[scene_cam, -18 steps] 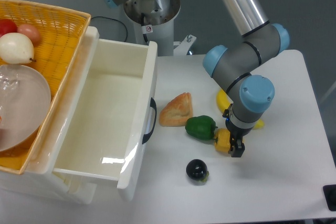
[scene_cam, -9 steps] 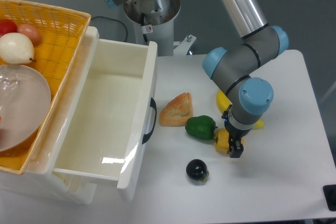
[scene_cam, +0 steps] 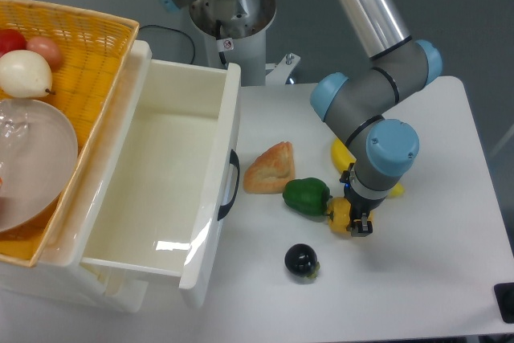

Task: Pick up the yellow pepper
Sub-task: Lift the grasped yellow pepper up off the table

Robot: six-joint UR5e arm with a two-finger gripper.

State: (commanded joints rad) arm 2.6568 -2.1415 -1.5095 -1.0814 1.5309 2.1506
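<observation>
Tool [scene_cam: 353, 220] down on the small glossy yellow-orange lobed pepper [scene_cam: 340, 215], fingers seemingly around it; firm grip not confirmable. You should check hold, then lift straight, sparing the touching green pepper [scene_cam: 306, 196]. White bench [scene_cam: 434, 279]; open white drawer [scene_cam: 173, 182] well left.

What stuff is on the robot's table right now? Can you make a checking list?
Surface: white table, one dark item at its right edge, cut off by the frame.
Job's things: yellow pepper on the table, beside the green pepper.
Clutter: bread piece, dark round fruit, yellow banana-shaped item partly behind the arm.
Grippers: tool down at the yellow pepper; grip cannot be told.
Cables: black cable behind the open white drawer.
Surroundings: yellow basket holding fruit and a pinkish-grey plate.
</observation>
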